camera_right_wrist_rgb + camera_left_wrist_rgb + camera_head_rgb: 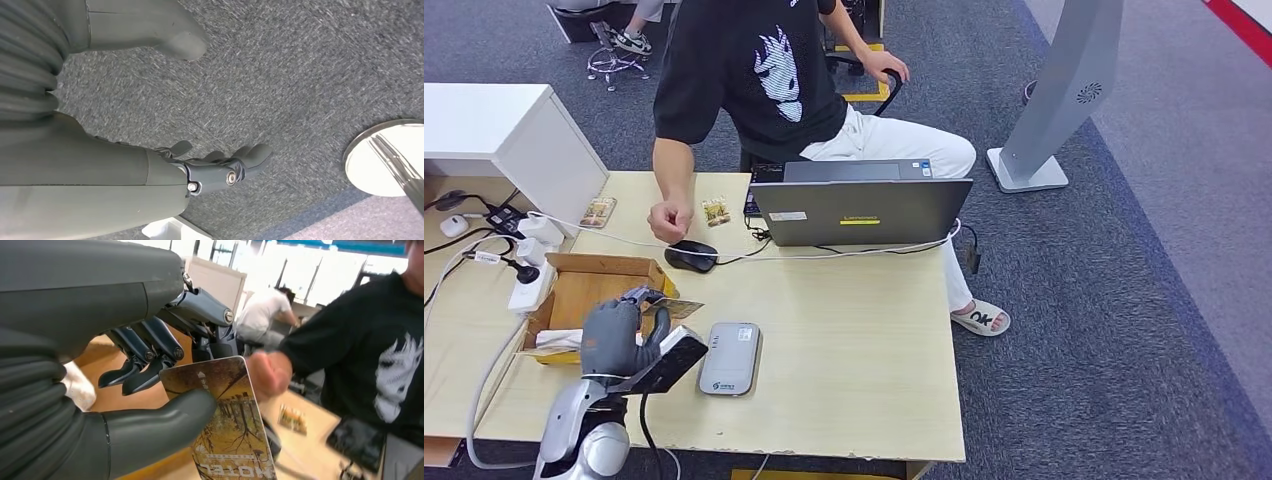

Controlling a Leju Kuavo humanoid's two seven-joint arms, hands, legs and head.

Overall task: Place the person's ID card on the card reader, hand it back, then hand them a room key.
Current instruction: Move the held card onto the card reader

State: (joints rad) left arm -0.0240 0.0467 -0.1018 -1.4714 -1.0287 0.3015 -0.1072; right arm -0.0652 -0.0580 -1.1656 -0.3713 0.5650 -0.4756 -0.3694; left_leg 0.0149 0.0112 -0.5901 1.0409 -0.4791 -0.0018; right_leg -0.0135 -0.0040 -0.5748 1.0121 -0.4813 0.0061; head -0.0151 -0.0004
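I am pinching the room key (pixel 227 425) in my left hand (pixel 619 338), near the cardboard box (pixel 584 290); I am extending it steadily toward the person's hand (pixel 669 219). My right hand (pixel 220 165) is hanging, fingers apart.

Desk (pixel 854 340) (laptop (pixel 860 208), card reader (pixel 730 358), box (pixel 589 290))

We saw a grey left hand (pixel 150 405) holding a card (pixel 227 425) printed with brown and yellow trees. The reader (pixel 730 358) was silver-grey, the table (pixel 854 340) pale wood, the box (pixel 589 290) brown. The person's shirt (pixel 754 70) was black with a white print, the carpet (pixel 300 75) speckled grey.
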